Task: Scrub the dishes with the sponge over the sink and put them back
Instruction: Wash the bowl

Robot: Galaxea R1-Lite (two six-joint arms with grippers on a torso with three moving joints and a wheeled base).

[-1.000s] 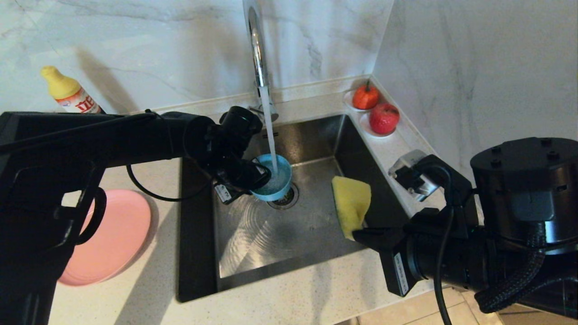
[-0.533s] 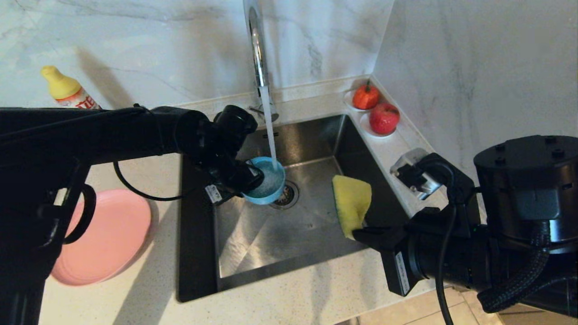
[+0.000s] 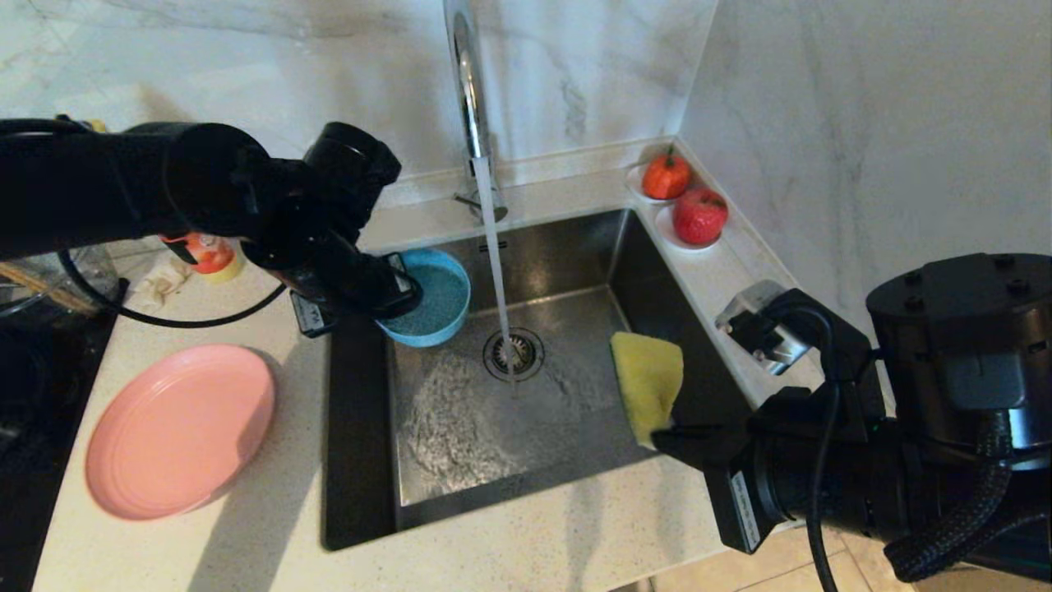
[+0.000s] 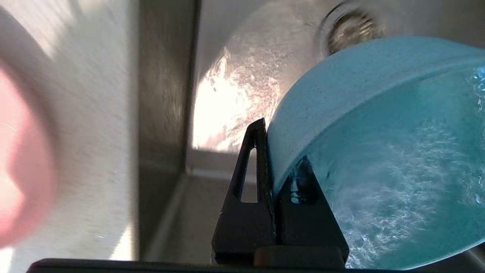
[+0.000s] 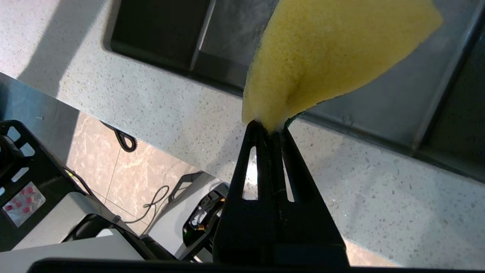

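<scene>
The teal-blue bowl (image 3: pixel 433 302) (image 4: pixel 360 94) hangs tilted over the sink's (image 3: pixel 509 448) back left corner, wet inside. My left gripper (image 3: pixel 396 294) (image 4: pixel 279 151) is shut on its rim. The bowl is left of the water stream, which falls from the faucet (image 3: pixel 464 74) onto the drain (image 3: pixel 514 353). The pink plate (image 3: pixel 177 427) lies on the counter left of the sink. Over the sink's front right part, my right gripper (image 3: pixel 670 433) (image 5: pixel 269 127) is shut on one end of the yellow sponge (image 3: pixel 649 380) (image 5: pixel 329 49), which sticks up from the jaws.
Two red fruits (image 3: pixel 666 177) (image 3: pixel 700 215) sit on saucers along the right ledge. An orange bottle (image 3: pixel 209 251) and a white cloth (image 3: pixel 164 279) lie behind the plate. A dark hob (image 3: pixel 33 370) borders the counter at the far left. Marble walls close the back and right.
My left gripper has carried the bowl up and to the left, out from under the stream, and the water now hits the drain. The right arm and sponge have stayed put.
</scene>
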